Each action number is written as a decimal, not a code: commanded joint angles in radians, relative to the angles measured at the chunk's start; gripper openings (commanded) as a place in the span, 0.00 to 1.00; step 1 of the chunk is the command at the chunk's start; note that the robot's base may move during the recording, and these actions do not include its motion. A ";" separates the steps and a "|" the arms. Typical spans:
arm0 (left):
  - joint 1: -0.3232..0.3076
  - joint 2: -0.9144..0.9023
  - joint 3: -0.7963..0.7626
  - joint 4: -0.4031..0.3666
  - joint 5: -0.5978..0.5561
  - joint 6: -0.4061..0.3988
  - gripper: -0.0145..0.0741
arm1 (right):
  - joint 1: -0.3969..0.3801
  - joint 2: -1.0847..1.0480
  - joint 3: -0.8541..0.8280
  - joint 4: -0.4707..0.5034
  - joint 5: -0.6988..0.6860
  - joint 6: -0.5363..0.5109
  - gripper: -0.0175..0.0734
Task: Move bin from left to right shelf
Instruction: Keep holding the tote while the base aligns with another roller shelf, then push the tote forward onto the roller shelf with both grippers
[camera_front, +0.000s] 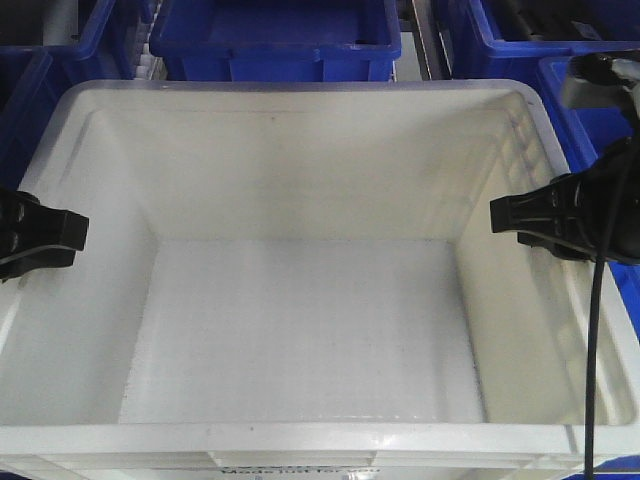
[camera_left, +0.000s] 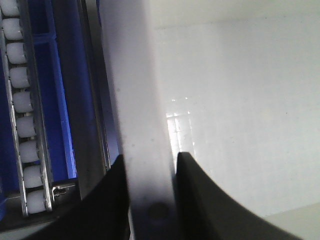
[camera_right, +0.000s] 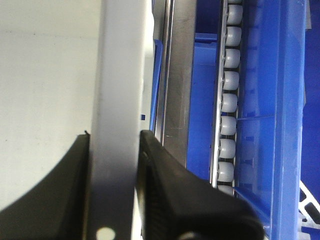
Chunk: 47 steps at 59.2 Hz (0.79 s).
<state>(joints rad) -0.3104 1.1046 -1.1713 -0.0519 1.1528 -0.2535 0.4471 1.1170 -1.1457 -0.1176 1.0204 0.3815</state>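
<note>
The left gripper (camera_left: 150, 161) is clamped on the bin (camera_left: 136, 95): in the left wrist view its two black fingers (camera_left: 102, 200) sit either side of the white rim wall, one outside and one inside, both pressed against it. The right gripper (camera_right: 114, 136) is clamped the same way on the opposite rim of the bin (camera_right: 120, 60), one black finger against the inner wall and the other against the outer face. From the front camera the left gripper (camera_front: 45, 235) bites the rim at 9 o'clock and the right gripper (camera_front: 525, 215) bites it at 3 o'clock, a black cable (camera_front: 592, 350) hanging down from the right arm toward 5 o'clock. The bin (camera_front: 300, 95) fills nearly the whole front view, open side up, its grid-patterned floor bare; its long axis seems to run from 9 to 3 o'clock, between the two grippers, and the side with black print faces 6 o'clock, the lettering cut off by the frame edge. Outside the left rim, toward 9 o'clock in the left wrist view, runs a track of white rollers (camera_left: 22, 100) in a metal rail. Beyond the right rim a metal rail (camera_right: 177, 75) and another roller track (camera_right: 229, 90) run from 12 to 6 o'clock. Dark blue bins (camera_front: 275, 40) stand behind the white one at 12 o'clock and beside it at 3 o'clock.
</note>
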 joint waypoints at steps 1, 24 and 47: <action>-0.001 -0.032 -0.035 0.019 -0.116 0.032 0.16 | -0.007 -0.033 -0.039 -0.067 -0.109 -0.026 0.21; -0.001 0.006 -0.035 0.037 -0.245 0.031 0.16 | -0.007 0.015 -0.039 -0.183 -0.247 0.081 0.21; -0.001 0.106 -0.035 0.111 -0.324 -0.051 0.17 | -0.007 0.148 -0.039 -0.266 -0.296 0.188 0.23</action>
<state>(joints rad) -0.3094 1.2240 -1.1683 0.0381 0.9399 -0.3051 0.4471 1.2786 -1.1457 -0.2991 0.8416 0.5389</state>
